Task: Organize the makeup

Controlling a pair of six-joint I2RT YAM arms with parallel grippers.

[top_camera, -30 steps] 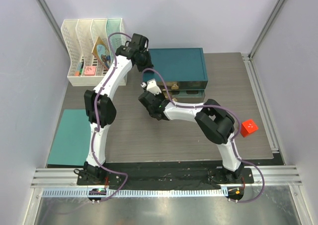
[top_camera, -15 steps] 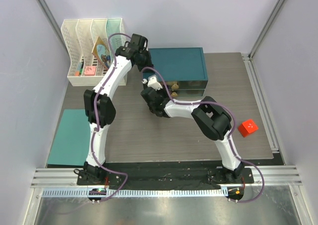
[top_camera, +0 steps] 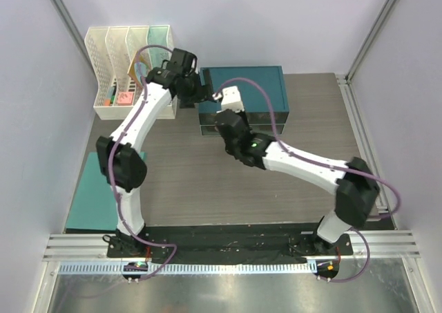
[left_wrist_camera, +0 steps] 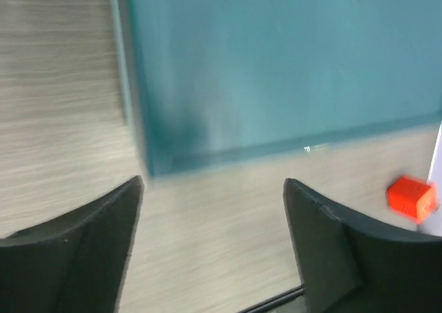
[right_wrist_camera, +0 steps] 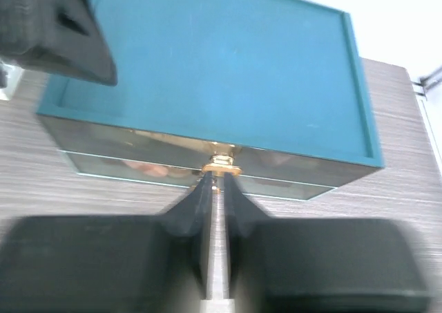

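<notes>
Right gripper (right_wrist_camera: 216,180) — fingers pinched almost together — is raised clear of the gold knob (right_wrist_camera: 221,165) of the teal drawer box (right_wrist_camera: 221,71); the makeup (right_wrist_camera: 148,166) shows only as blurred pinkish shapes behind the glass drawer front (right_wrist_camera: 297,173) (nothing sharper); farther back, the left gripper (left_wrist_camera: 213,185) hangs wide, holding nothing, over the box's corner and the desk (left_wrist_camera: 62,85).

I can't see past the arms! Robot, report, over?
Left gripper open over box corner. Right gripper shut, tips up clear of gold knob on box front. Makeup not in plain sight. Nothing seen blocking.
</notes>
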